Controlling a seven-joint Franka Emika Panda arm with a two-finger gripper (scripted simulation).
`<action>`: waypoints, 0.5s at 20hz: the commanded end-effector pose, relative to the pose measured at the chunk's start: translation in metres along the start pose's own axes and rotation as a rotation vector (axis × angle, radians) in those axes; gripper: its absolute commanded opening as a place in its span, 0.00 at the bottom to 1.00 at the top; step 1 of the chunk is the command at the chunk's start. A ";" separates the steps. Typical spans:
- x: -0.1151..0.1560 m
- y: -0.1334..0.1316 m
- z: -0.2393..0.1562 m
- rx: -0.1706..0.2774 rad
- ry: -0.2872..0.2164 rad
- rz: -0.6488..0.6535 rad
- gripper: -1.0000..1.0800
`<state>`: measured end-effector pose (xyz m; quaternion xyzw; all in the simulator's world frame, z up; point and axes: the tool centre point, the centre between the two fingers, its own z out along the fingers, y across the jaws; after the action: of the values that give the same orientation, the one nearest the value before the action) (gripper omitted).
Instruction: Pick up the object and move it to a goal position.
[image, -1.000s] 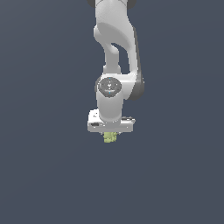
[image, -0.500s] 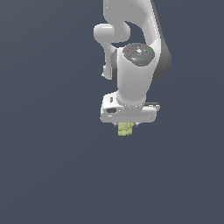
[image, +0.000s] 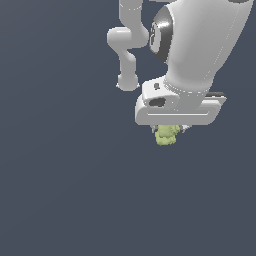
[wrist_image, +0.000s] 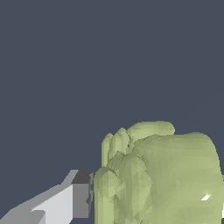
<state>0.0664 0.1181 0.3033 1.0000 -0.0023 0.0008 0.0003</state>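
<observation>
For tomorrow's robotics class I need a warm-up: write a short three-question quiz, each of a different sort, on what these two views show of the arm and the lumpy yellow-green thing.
1. True or false: the yellow-green blob lies on the ground, apart from the gripper.
2. Multiple choice: in the exterior view, the blob shows
A. above the arm's wrist
B. just under the white gripper body
C. far to that view's left
3. Short answer: in the wrist view, what grey part sits right beside the blob?

Key:
1. False; it hangs under the gripper, held.
2. B
3. A gripper finger, its dark pad against the blob.
</observation>
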 end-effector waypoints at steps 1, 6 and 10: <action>0.003 -0.012 -0.018 0.000 -0.002 0.001 0.00; 0.008 -0.028 -0.043 0.000 -0.002 0.001 0.00; 0.011 -0.036 -0.055 0.000 -0.002 0.001 0.00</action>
<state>0.0765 0.1511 0.3539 1.0000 -0.0025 0.0004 0.0001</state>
